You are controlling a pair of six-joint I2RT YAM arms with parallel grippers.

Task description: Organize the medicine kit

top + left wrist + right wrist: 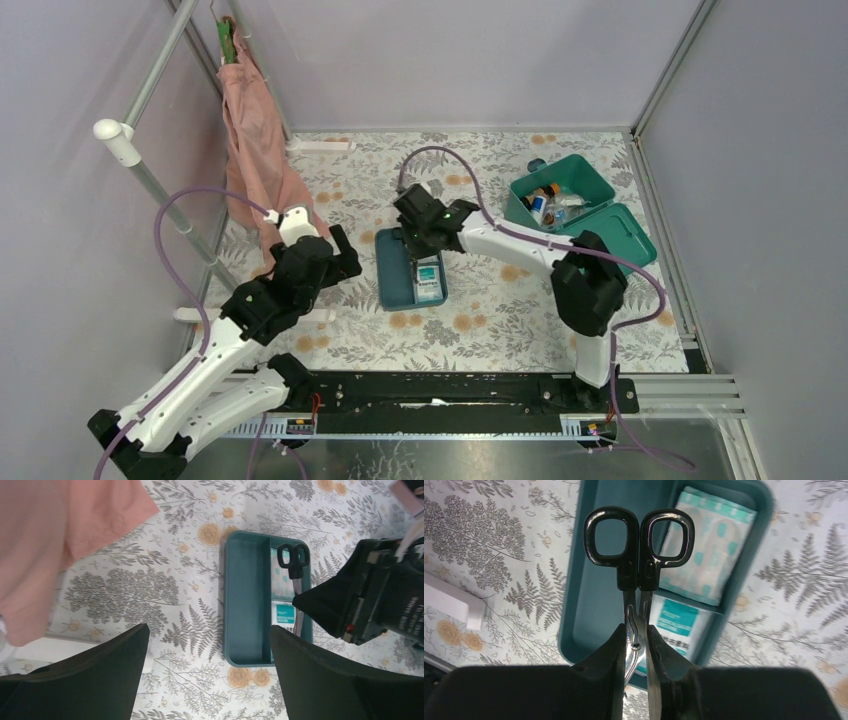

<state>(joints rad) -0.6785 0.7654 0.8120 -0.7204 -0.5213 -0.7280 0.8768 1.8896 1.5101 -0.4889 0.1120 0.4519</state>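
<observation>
Medicine kit [622,238] is sitting at the far right of the table, lid lying open beside the box, well apart from the action. Bottles [543,200] are lying jumbled inside it. Probably three or four, but they're too small to count properly.

Divided tray [392,272] is lying mid-table, left of the kit. Right gripper [636,640] is hovering over it, pinching the scissors [639,545] by the blades around the pivot, handles pointing away from the wrist (blades together, loops side by side). Left gripper [209,630] is hanging spread wide, gripping nothing, near the tray's left side.

Step in hand, as a judgement: setting the scissors into the tray's long bare bay.

Doing it well:
- In the right wrist view, one loop is sitting over the bay and the other over the divider and a packet. The wrist is needing a small sideways shift toward the bay.
- The scissors' long axis is running parallel with the bay, so no twist is needed.
- The gripper should be going low before letting go, so the handles aren't bouncing onto the packets.
- The left arm is having no part in this.

Counts:
- one kit
- one tray
- one pair of scissors
- two packets in the tray's smaller bays: patterned packet [704,545] and labelled packet [676,625]
- one pink cloth [255,150], hanging at far left
- two arms
</observation>
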